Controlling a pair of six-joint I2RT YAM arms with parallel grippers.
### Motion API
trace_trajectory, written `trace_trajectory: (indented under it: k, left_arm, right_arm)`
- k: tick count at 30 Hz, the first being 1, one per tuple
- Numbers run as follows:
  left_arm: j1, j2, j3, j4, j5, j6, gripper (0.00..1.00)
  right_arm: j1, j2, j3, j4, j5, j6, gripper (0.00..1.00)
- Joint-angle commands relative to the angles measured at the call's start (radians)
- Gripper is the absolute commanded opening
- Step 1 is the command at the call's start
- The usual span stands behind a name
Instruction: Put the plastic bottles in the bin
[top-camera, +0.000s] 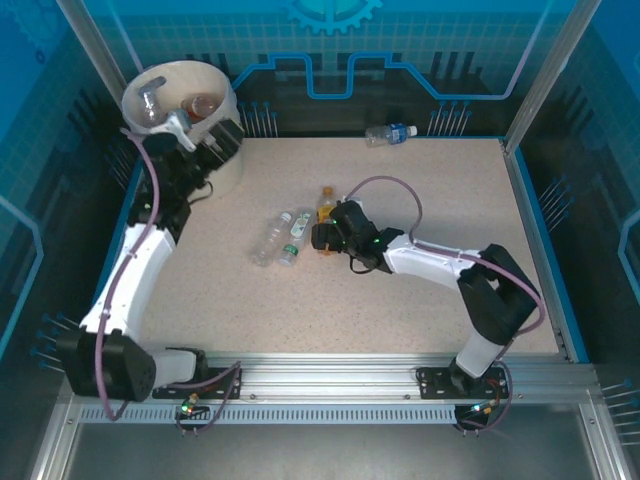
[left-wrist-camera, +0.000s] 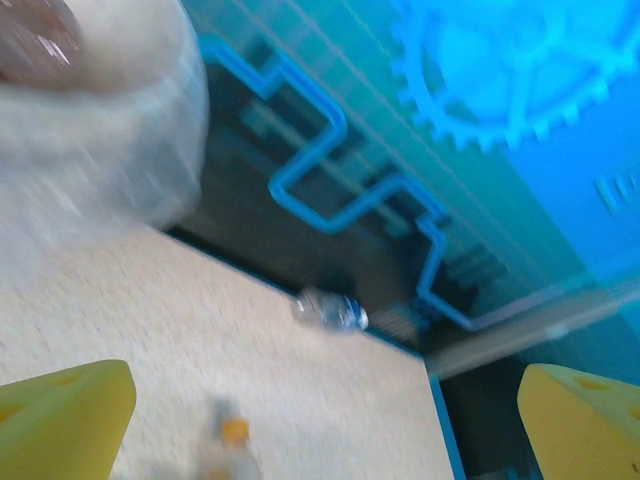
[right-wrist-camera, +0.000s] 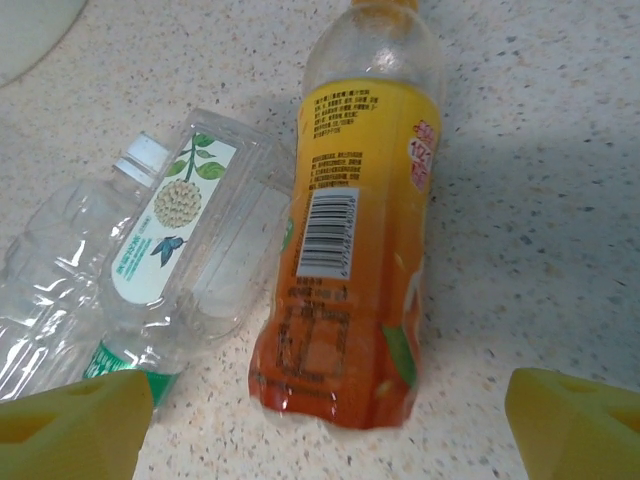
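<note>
My left gripper (left-wrist-camera: 320, 425) hangs at the rim of the bin (top-camera: 228, 170). Its yellow fingers (left-wrist-camera: 60, 420) are wide apart and hold nothing. Inside the bin I see a brown bottle (top-camera: 205, 104) and a see-through bottle (top-camera: 150, 98).

My right gripper (right-wrist-camera: 325, 430) is low over the table (top-camera: 440, 200), well to the right of the bin. Its fingers are apart, one on each side of the orange bottle (right-wrist-camera: 355, 250), and do not touch it. On the bin's side of that bottle lie a flower-label bottle (right-wrist-camera: 190, 230) and a crumpled bottle (right-wrist-camera: 50, 290). A blue-label bottle (top-camera: 390, 133) lies farther right of the bin, at the table's back edge.
</note>
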Motion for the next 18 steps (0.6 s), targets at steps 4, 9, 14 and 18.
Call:
trace_trajectory:
  k: [4, 9, 14, 18]
  left_arm:
    - [-0.038, -0.112, -0.139, -0.081, -0.039, 0.026, 0.99]
    - [-0.038, -0.162, -0.161, -0.16, -0.099, 0.065, 0.99]
    - [-0.038, -0.179, -0.174, -0.182, -0.121, 0.078, 0.99]
    - [-0.04, -0.164, -0.174, -0.2, -0.111, 0.078, 0.99]
  right_arm:
    - [0.014, 0.138, 0.144, -0.107, 0.047, 0.004, 0.89]
    - [0.033, 0.222, 0.222, -0.166, 0.121, 0.016, 0.84]
    - [0.051, 0.227, 0.193, -0.146, 0.156, 0.012, 0.77]
    - [0.051, 0.235, 0.179, -0.144, 0.195, 0.002, 0.73]
